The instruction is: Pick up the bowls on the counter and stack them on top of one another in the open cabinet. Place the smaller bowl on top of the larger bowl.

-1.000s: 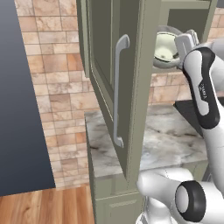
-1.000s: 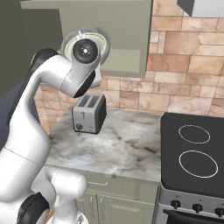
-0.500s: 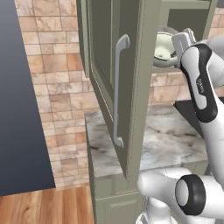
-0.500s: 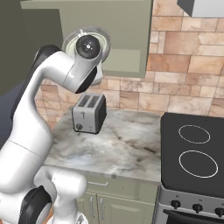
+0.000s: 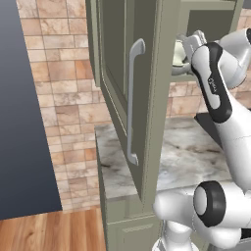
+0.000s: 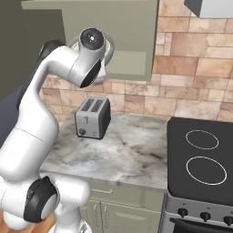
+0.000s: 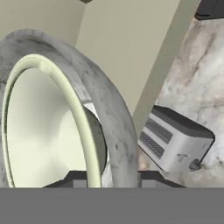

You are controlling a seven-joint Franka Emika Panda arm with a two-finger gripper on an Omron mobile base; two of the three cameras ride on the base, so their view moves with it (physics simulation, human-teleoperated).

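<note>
Two bowls sit nested at the cabinet opening: the smaller bowl, pale cream-green, lies inside the larger bowl, whose grey-silver rim wraps around it in the hand view. Both are tipped on edge relative to that camera. In the left base view the larger bowl shows at the level of the cabinet shelf, just behind the white wrist. In the right base view its rim peeks out beside the arm's round joint.

Gripper: the dark fingertips rise at the bottom of the hand view, flanking the bowl rims; whether they clamp the rim cannot be told.

Open cabinet: door swung out toward the camera, long curved silver handle on it.

Below, the marble counter carries a silver toaster near the brick wall. Black stovetop adjoins the counter.
</note>
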